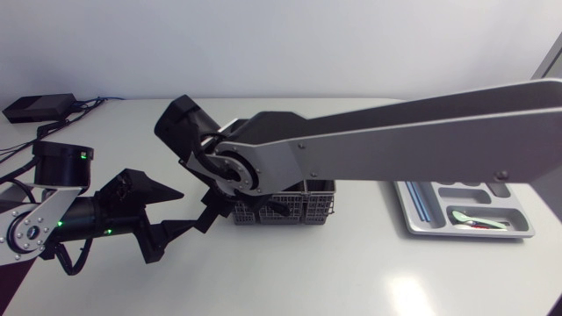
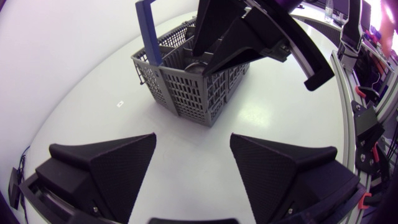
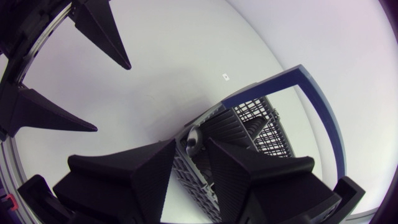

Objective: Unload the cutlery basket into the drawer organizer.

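Note:
The grey mesh cutlery basket [image 1: 307,209] with a blue handle [image 2: 148,31] stands mid-table. My right arm reaches across from the right, and its gripper [image 1: 268,209] dips into the basket's left end. In the right wrist view that gripper [image 3: 193,142] stands narrowly parted, with the bowl of a metal spoon [image 3: 194,145] between the tips. My left gripper [image 1: 198,208] hovers just left of the basket, open and holding nothing. From the left wrist view its fingers [image 2: 106,168] point at the basket [image 2: 186,93]. The grey drawer organizer [image 1: 421,211] lies at the right and holds a green-handled piece [image 1: 479,219].
A black box [image 1: 39,107] with cables sits at the table's back left corner. Bare white tabletop [image 1: 351,272] runs along the front, and more lies between the basket and the organizer.

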You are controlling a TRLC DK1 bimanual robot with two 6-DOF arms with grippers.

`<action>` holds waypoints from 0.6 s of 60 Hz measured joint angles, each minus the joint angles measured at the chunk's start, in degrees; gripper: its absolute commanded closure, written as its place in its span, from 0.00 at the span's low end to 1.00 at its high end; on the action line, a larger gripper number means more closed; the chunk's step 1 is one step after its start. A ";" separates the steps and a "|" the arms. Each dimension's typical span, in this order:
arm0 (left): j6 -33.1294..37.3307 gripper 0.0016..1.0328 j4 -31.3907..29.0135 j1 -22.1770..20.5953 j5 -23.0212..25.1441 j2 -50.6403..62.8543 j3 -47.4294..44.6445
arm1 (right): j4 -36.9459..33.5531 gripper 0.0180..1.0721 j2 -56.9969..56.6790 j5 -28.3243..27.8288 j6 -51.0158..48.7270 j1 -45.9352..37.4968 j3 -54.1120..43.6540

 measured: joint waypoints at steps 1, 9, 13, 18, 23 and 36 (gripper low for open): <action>0.00 0.19 0.00 0.00 -0.02 0.00 0.00 | 0.00 0.60 0.00 0.00 0.07 0.00 0.00; 0.00 0.19 0.04 0.00 0.00 0.00 0.00 | 0.00 0.60 -0.02 0.00 0.26 -0.22 0.00; 0.00 0.19 0.09 0.00 0.00 0.00 0.00 | 0.02 0.60 -0.04 -0.02 0.26 -0.33 0.00; 0.00 0.19 0.31 0.00 0.00 0.02 0.00 | 0.02 0.60 -0.17 -0.02 0.28 -0.33 0.00; 0.00 0.19 0.44 0.00 0.00 0.02 0.00 | 0.02 0.60 -0.57 -0.02 0.28 -0.35 0.00; 0.00 0.19 0.46 0.00 0.59 0.52 0.00 | 0.04 0.60 -1.66 -0.02 0.48 -0.39 0.00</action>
